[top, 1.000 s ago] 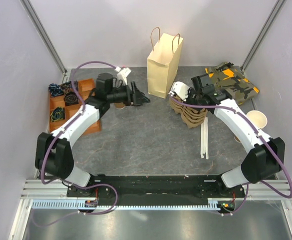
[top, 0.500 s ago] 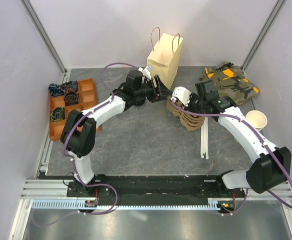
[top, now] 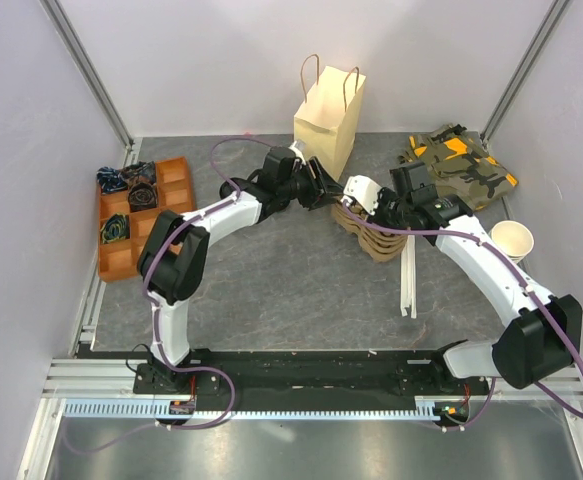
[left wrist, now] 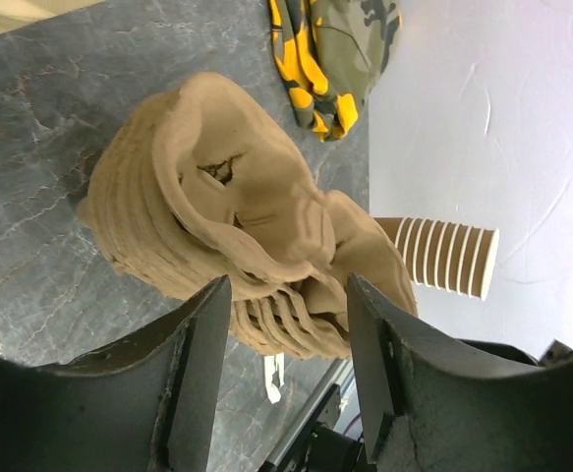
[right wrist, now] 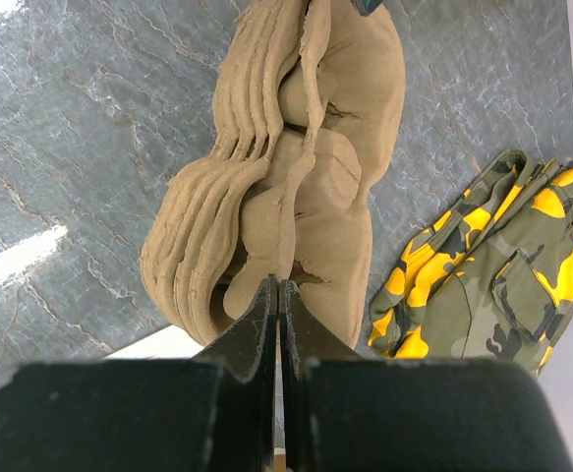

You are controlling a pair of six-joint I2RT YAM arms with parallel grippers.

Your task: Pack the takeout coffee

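Note:
The takeout coffee is hidden in every view. A stack of tan pulp cup carriers (top: pixel 376 238) lies in front of the tan paper bag (top: pixel 327 120). My left gripper (top: pixel 323 192) reaches across to the stack's left side. In the left wrist view it (left wrist: pixel 286 295) is open and empty, with the stack (left wrist: pixel 227 197) just beyond the jaws. My right gripper (top: pixel 369 206) is over the stack's far end. In the right wrist view it (right wrist: pixel 278 285) is shut on a thin ridge of the top carrier (right wrist: pixel 306 167).
A camouflage cloth (top: pixel 461 165) lies at the back right. A stack of pale lidless cups (top: pixel 512 240) stands upright at the right edge. White strips (top: pixel 408 275) lie beside the carriers. An orange tray (top: pixel 183 165) with dark items sits at the left.
My left arm has moved a short way right to the carrier stack, gripper open. My right gripper has barely moved and stays shut at the stack.

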